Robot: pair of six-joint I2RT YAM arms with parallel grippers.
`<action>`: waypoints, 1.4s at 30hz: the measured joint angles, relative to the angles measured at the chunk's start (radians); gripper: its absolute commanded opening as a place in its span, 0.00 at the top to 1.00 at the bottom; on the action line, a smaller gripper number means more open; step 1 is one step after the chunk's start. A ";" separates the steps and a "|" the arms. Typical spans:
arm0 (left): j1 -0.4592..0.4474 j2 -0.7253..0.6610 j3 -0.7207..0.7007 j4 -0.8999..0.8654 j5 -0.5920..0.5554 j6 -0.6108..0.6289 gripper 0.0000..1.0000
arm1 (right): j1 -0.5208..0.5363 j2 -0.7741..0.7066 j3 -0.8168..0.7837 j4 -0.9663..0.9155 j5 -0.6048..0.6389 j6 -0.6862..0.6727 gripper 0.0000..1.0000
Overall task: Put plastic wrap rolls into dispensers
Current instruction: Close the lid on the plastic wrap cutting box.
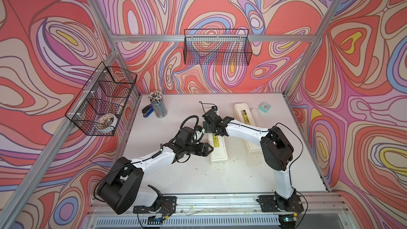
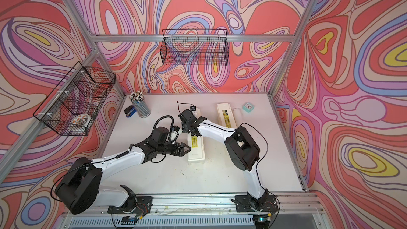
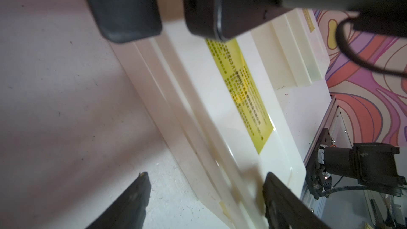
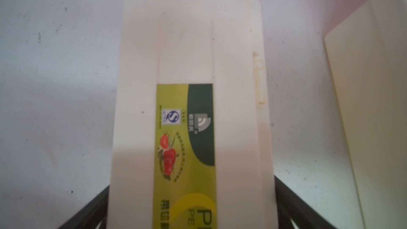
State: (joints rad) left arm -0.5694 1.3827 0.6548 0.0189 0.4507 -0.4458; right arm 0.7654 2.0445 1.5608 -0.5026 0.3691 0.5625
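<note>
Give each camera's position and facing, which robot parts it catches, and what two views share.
Top view: high over the front rail, looking down at the table; left arm, right arm whole.
Top view: beside it, same aim, table, arms.
Left wrist: looks across the middle box toward the right arm's base; left end effector fingers show.
Right wrist: looks down on that box's far end; right end effector fingers flank it.
Shared: both wrist views show that box.

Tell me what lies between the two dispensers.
Bare table separates the middle dispenser from the right-hand dispenser, clearest in the right wrist view. The right arm passes over it.
</note>
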 measured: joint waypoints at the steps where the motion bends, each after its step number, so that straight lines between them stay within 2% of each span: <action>1: -0.001 0.000 0.003 -0.003 -0.009 0.000 0.21 | -0.003 0.000 0.002 0.002 -0.008 0.001 0.02; 9: 0.000 -0.014 0.012 -0.019 -0.068 -0.012 0.21 | -0.031 0.009 0.061 -0.013 -0.092 0.068 0.02; 18: 0.001 -0.036 0.012 -0.038 -0.117 -0.014 0.19 | -0.038 0.069 0.264 -0.156 -0.151 0.119 0.02; 28: 0.001 -0.048 0.012 -0.054 -0.142 -0.019 0.20 | -0.075 0.005 0.130 -0.072 -0.257 0.139 0.02; 32: 0.001 -0.049 0.013 -0.056 -0.142 -0.019 0.21 | -0.093 0.000 0.131 -0.069 -0.314 0.117 0.02; 42: -0.001 -0.034 0.033 -0.075 -0.142 -0.026 0.32 | -0.122 -0.032 0.133 -0.083 -0.396 0.062 0.02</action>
State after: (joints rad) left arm -0.5705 1.3483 0.6880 -0.0563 0.3084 -0.4721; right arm 0.6437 2.0121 1.6936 -0.5858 -0.0269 0.6243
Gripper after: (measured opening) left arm 0.711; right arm 0.982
